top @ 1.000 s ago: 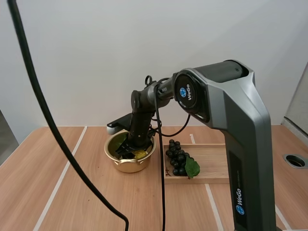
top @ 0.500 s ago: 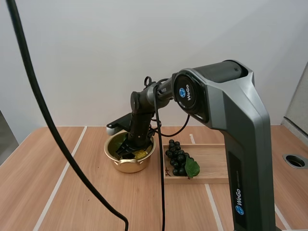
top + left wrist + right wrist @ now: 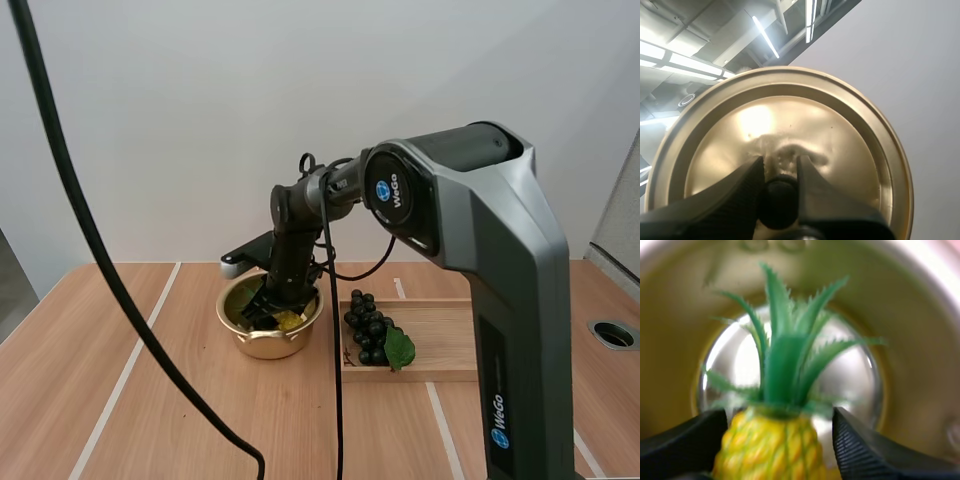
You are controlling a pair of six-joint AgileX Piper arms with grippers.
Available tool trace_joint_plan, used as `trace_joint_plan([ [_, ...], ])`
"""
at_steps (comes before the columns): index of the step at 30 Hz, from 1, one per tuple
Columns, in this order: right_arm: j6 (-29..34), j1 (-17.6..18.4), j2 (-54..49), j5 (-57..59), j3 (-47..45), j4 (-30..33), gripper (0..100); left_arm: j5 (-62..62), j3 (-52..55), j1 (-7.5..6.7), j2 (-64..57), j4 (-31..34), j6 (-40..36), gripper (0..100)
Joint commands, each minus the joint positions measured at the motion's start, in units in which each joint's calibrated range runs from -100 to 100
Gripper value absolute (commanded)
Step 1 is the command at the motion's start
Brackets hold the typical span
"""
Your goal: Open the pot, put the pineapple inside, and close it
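Note:
A gold pot [image 3: 262, 346] stands uncovered on the table, left of the tray. My right gripper [image 3: 264, 308] reaches down into it from above. In the right wrist view the gripper [image 3: 780, 416] is open around the yellow pineapple [image 3: 769, 446]. The pineapple's green crown points at the shiny bottom of the pot [image 3: 922, 345]. A patch of the yellow pineapple [image 3: 291, 320] shows inside the rim. My left gripper [image 3: 780, 163] is shut on the dark knob [image 3: 778, 201] of the gold lid [image 3: 810, 120], which it holds up in the air away from the pot.
A wooden tray [image 3: 445, 335] lies right of the pot. A bunch of dark grapes [image 3: 368, 328] with a green leaf lies at its left end. The right arm's large grey base rises at the front right.
Almost nothing: my right gripper stays inside the pot with the pineapple, shifted only a touch upward.

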State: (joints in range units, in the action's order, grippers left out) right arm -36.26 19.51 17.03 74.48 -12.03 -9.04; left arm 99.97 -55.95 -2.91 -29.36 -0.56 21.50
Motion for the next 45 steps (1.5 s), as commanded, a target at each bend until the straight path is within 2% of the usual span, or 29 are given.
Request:
trace_joint_plan([
  [1, -0.5, -0.1, -3.7, 2.1, 0.7, 1.2, 100, -0.6, -0.3, -0.12, 0.2, 0.2, -0.6, 0],
  [9, -0.5, -0.1, -13.8, 3.0, 5.7, 1.2, 100, 0.0, -0.3, -0.12, 0.2, 0.6, -0.6, 0],
  [13, 0.5, -0.1, -19.2, 7.1, 9.5, 2.1, 100, 0.0, -0.3, -0.12, 0.2, 0.9, -0.6, 0],
  [15, 4.1, -0.1, -22.2, 8.9, 12.1, 6.1, 100, 0.0, -0.3, -0.12, 0.2, 1.4, -0.6, 0],
  [20, 14.3, -1.5, -29.3, 13.5, 19.5, 21.8, 100, 0.0, -0.3, -0.12, 0.7, 2.6, -0.5, 0],
  [22, 16.4, -3.0, -32.7, 14.7, 22.6, 25.5, 100, 0.0, -0.3, -0.12, 0.8, 2.6, -0.5, 0],
  [28, 18.4, -10.0, -42.5, 16.0, 30.9, 25.9, 100, 0.0, -0.3, -0.12, 2.5, 2.6, -1.7, 0],
  [33, 20.9, -16.3, -48.6, 12.0, 32.3, 26.1, 100, 0.0, -0.3, -0.12, 4.9, 2.4, -4.2, 0],
  [36, 21.6, -18.7, -51.0, 11.3, 32.3, 26.1, 100, 0.0, -0.3, -0.12, 6.7, 1.7, -5.5, 0],
  [37, 21.6, -19.1, -51.4, 11.3, 32.3, 26.1, 94, 0.0, -0.3, -0.12, 7.4, 1.2, -5.6, 0],
  [38, 21.6, -19.5, -51.6, 11.7, 32.3, 26.1, 77, 0.0, -0.3, -0.12, 8.1, 0.6, -5.7, 0],
  [39, 21.7, -19.7, -51.9, 12.2, 32.0, 26.1, 51, 0.0, -0.3, -0.12, 8.6, 0.6, -5.7, 0],
  [40, 22.6, -20.0, -52.0, 12.4, 31.3, 26.1, 20, 0.0, -0.3, -0.12, 9.3, -0.3, -5.7, 0],
  [41, 23.7, -20.2, -52.4, 12.8, 30.8, 26.1, 0, 0.0, 0.0, -0.12, 10.0, -0.8, -6.4, 0],
  [45, 24.9, -20.8, -52.8, 12.8, 26.1, 26.1, 0, 0.0, 3.2, -0.12, 11.2, -2.7, -6.8, 0],
])
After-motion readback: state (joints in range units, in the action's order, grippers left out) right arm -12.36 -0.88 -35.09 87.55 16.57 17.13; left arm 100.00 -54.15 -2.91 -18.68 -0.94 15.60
